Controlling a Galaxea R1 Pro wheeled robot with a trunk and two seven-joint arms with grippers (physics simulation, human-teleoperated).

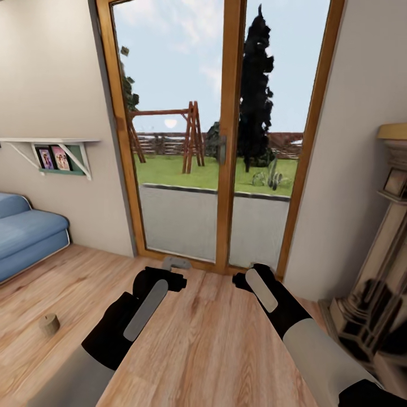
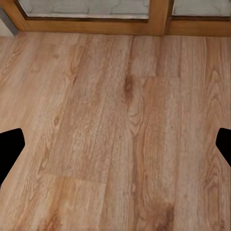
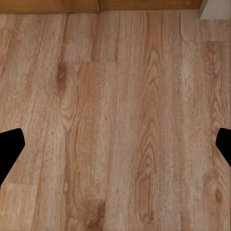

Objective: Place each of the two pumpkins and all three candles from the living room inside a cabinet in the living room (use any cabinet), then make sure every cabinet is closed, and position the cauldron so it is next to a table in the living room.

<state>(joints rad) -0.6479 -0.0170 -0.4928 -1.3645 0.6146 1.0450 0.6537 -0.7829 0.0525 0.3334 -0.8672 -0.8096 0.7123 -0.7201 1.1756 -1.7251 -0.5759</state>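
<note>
Two black-and-grey robot arms reach over the pale wood plank floor [image 1: 226, 350] before one tall wood-framed glass door [image 1: 226, 135]; the left tool [image 2: 115, 144] and right tool [image 3: 115, 144] both stand wide and empty. One small tan cylinder, perhaps a candle [image 1: 49, 324], stands on the floor at left. One blue sofa [image 1: 28, 232] is cut off by the picture's edge.

I'm looking down at a light wood plank floor [image 1: 215, 339] that runs up to the wooden door frame. A small, short cylinder [image 1: 49, 324], tan in colour, stands on the planks off to my left, near the blue sofa [image 1: 28, 232], which also sits on the floor.
</note>
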